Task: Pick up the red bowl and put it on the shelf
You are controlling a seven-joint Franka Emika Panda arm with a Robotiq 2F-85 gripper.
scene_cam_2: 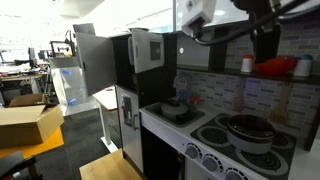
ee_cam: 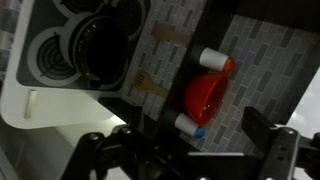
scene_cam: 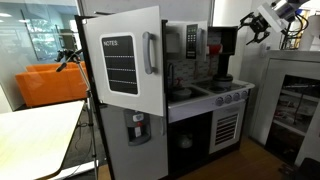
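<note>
The red bowl [ee_cam: 205, 95] lies on a narrow ledge against the brick-patterned back wall, between two white cups [ee_cam: 214, 60] [ee_cam: 186, 124]. It also shows in an exterior view [scene_cam_2: 278, 68]. In another exterior view the shelf is the dark niche [scene_cam: 222, 52] of the toy kitchen, above the stove. My gripper [ee_cam: 197, 142] is open and empty. Its two dark fingers frame the bowl from a distance and touch nothing. From outside, the gripper [scene_cam: 262, 24] hangs high, above and beside the kitchen.
A dark pot [ee_cam: 104, 45] sits on the stove burners [scene_cam_2: 245, 130]. The white fridge door with a "NOTES" board [scene_cam: 122, 65] stands open. A white cabinet [scene_cam: 292, 100] stands beside the kitchen. Two wooden utensils [ee_cam: 150, 84] hang on the back wall.
</note>
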